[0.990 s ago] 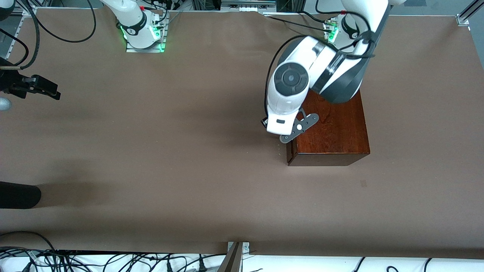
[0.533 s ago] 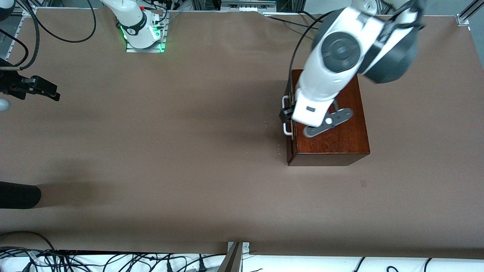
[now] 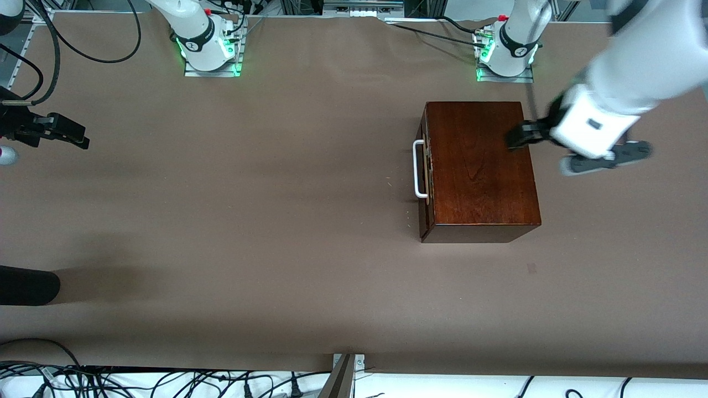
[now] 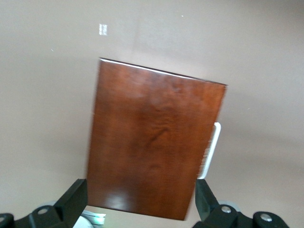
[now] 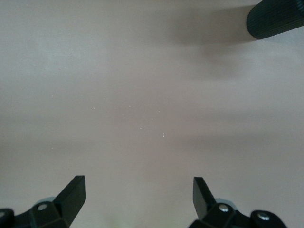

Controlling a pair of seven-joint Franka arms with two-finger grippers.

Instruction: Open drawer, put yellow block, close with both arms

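**Drawer shut, both pincers empty**

I see the drawer (image 3: 425,168) closed in its box (image 3: 481,166), handle (image 3: 418,168) toward the right arm's end. My left pincer (image 3: 517,135) hangs spread over the box's edge; my right pincer (image 3: 72,132) waits, spread, above bare tabletop (image 3: 276,221). No block shows.

No readable text, label or number anywhere (box included).

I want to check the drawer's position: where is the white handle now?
In the front view the white handle sits on the shut drawer front of the wooden box, on its face toward the right arm's end of the table.
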